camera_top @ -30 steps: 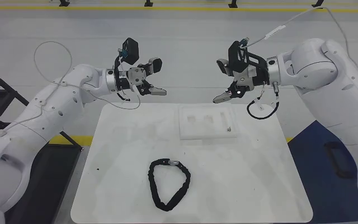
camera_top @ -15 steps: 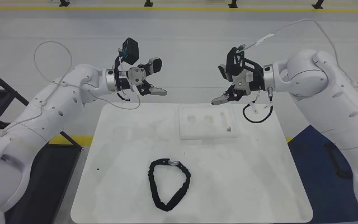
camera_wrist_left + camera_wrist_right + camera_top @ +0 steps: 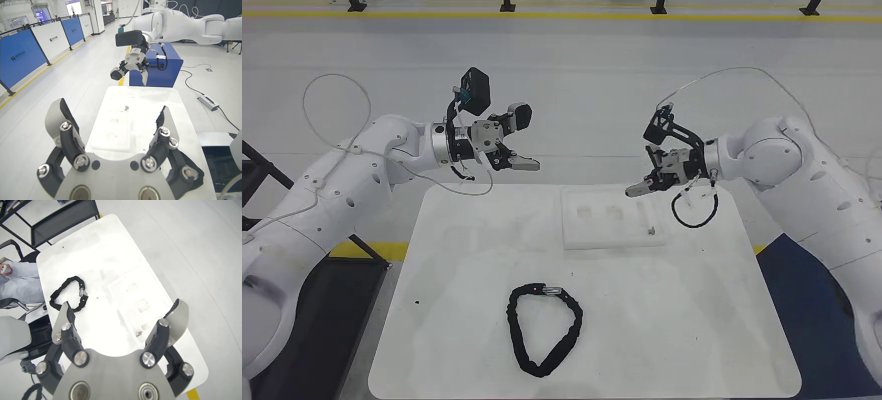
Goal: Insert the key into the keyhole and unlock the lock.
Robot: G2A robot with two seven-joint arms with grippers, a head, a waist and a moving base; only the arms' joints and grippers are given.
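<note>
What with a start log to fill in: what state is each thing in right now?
Lock: looks shut in a loop, flat on the table, no key in it.
Key: loose, lying on the tray.
Left tool: open, empty, in the air.
Right tool: open, empty, in the air.

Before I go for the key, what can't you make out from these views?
Keyhole: the lock body on the chain is too small in the top and right wrist views to show it.
Key: a speck on the foam tray in every view; its blade's direction is unreadable.
Chain: in the right wrist view, a finger of the right gripper covers one stretch.
</note>
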